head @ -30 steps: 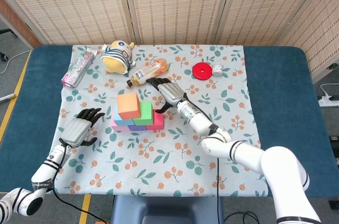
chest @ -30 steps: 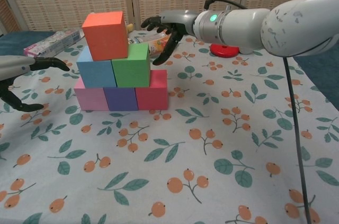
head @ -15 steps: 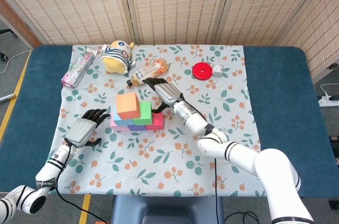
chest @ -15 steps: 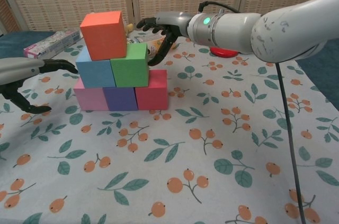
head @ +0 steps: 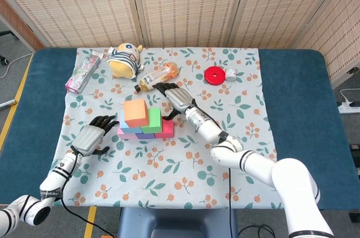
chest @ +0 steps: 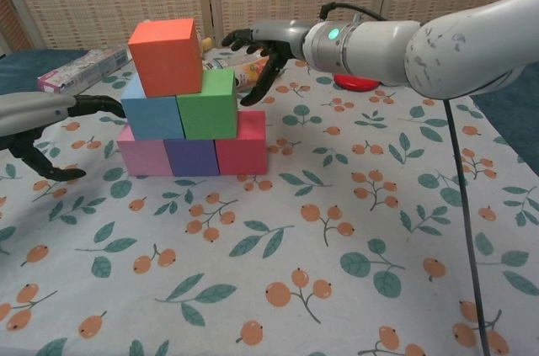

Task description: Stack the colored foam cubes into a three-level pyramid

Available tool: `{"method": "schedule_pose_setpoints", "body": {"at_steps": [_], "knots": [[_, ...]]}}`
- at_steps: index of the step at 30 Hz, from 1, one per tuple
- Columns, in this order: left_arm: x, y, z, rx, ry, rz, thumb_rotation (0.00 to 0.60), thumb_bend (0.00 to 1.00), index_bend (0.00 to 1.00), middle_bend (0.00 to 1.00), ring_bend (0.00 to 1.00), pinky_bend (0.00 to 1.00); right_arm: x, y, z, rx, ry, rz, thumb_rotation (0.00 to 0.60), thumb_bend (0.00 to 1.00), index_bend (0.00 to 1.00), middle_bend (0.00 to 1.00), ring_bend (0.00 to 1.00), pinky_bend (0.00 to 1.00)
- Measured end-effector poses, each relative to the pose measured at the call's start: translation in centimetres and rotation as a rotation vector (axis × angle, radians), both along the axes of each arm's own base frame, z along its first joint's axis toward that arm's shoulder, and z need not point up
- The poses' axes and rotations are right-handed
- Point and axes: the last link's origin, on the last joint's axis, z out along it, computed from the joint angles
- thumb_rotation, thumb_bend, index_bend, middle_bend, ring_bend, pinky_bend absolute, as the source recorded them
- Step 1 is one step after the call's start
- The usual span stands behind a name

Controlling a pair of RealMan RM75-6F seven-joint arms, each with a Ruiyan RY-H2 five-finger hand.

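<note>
Foam pyramid complete at centre of floral cloth: pink, purple, red cubes at base, blue and green above, orange cube on top, slightly askew. Right hand just right of pyramid, fingers spread, empty. Left hand left of pyramid, fingers apart, empty. Plush toy, bottle beyond pyramid.
</note>
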Motion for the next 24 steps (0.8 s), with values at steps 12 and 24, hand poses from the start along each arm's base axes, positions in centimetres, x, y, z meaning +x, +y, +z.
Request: {"method": "schedule_pose_setpoints", "body": {"at_steps": [12, 24], "knots": [[0.11, -0.21, -0.02, -0.001, 0.003, -0.013, 0.6, 0.31, 0.11, 0.01, 0.0, 0.08, 0.31, 0.31, -0.24, 0.009, -0.008, 0.005, 0.6, 0.04, 0.0, 0.02, 0.0, 0.03], [0.5, 0.16, -0.44, -0.016, 0.01, -0.02, 0.6, 0.31, 0.11, 0.01, 0.0, 0.08, 0.48, 0.37, -0.43, 0.01, -0.008, 0.006, 0.6, 0.04, 0.0, 0.02, 0.0, 0.03]]}}
